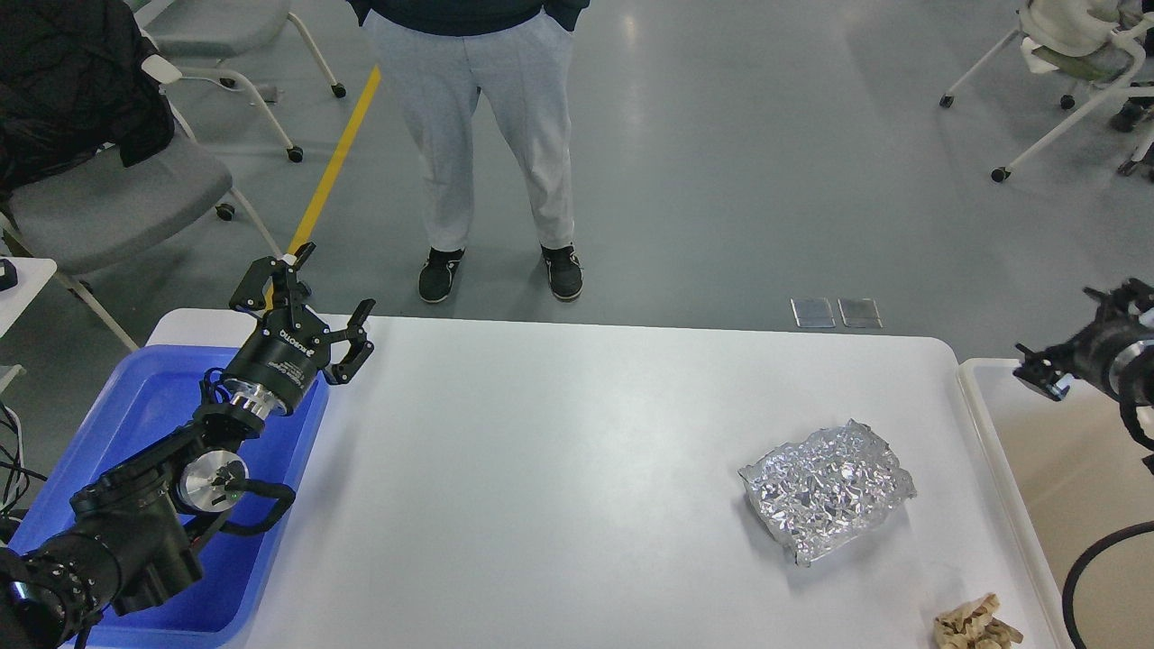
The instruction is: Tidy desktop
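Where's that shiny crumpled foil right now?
In the head view, the foil lies on the right part of the white table, near the beige bin, with a tan paper wad just below it.

The desk [559,469] looks smooth, matt white. The foil [825,491] is crinkled, shiny metal, and the brown wad [975,624] looks like crumpled paper. The blue tray [144,406] is glossy plastic.

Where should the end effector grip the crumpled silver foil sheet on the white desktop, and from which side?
Probably the raised right edge of the crumpled silver foil sheet, coming from above on the right. It lies nearly flat on the white desktop, so only its curled rim offers a pinch, and the right end effector is nearest.
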